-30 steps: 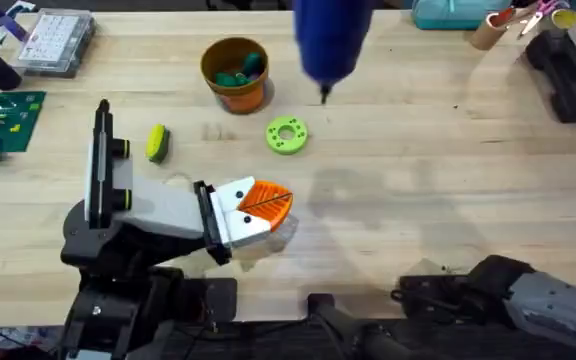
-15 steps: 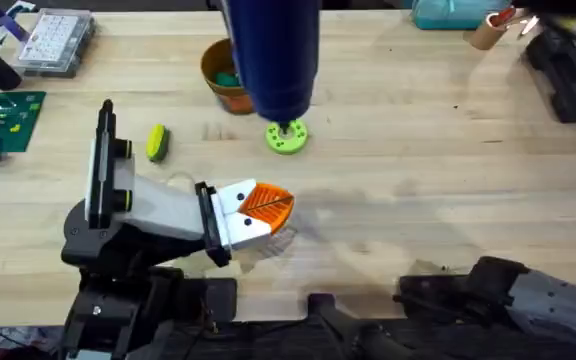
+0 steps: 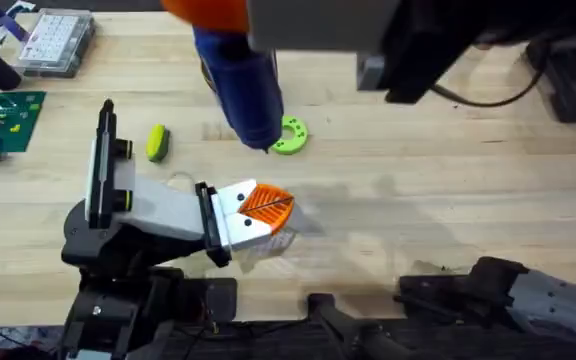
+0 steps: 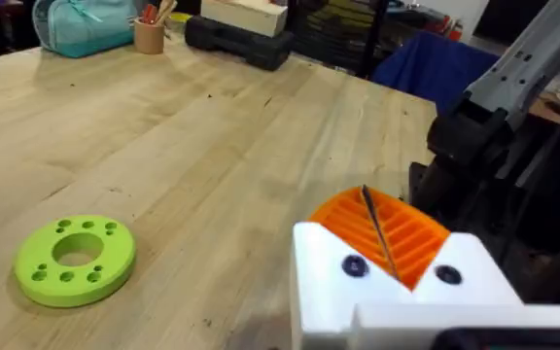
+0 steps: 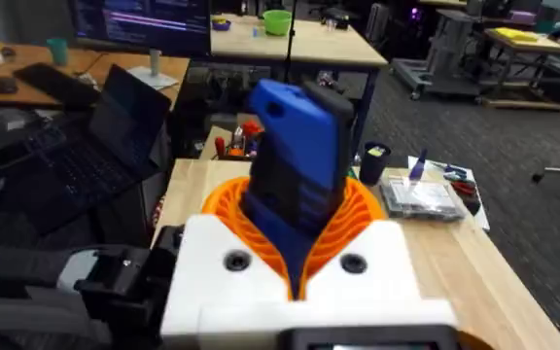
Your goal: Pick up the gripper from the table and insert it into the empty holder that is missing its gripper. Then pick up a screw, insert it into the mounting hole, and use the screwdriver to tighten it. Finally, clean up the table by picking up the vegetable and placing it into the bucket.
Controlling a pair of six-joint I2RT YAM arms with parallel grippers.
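My right gripper (image 5: 295, 243) is shut on the blue screwdriver (image 5: 299, 180) and holds it high above the table. From overhead the screwdriver (image 3: 240, 85) looms large, its thin tip just left of the lime-green ring (image 3: 289, 135). The yellow-green vegetable (image 3: 157, 142) lies left of the ring. My left gripper (image 3: 260, 208) is held above the table in front of the ring (image 4: 74, 258), orange pads (image 4: 411, 238) pressed together with nothing seen between them. The bucket is hidden behind the screwdriver. The loose gripper, its holder and the screw are out of view.
A green circuit board (image 3: 3, 120) and a clear parts box (image 3: 56, 40) sit at the far left. A black block (image 3: 568, 80) stands at the back right. A teal bag (image 4: 86, 24) and a pen cup (image 4: 150, 34) are at the far edge.
The right arm has swung left and nearer with the screwdriver, its tip moving from behind the ring to the ring's left side. The left arm has stayed still.
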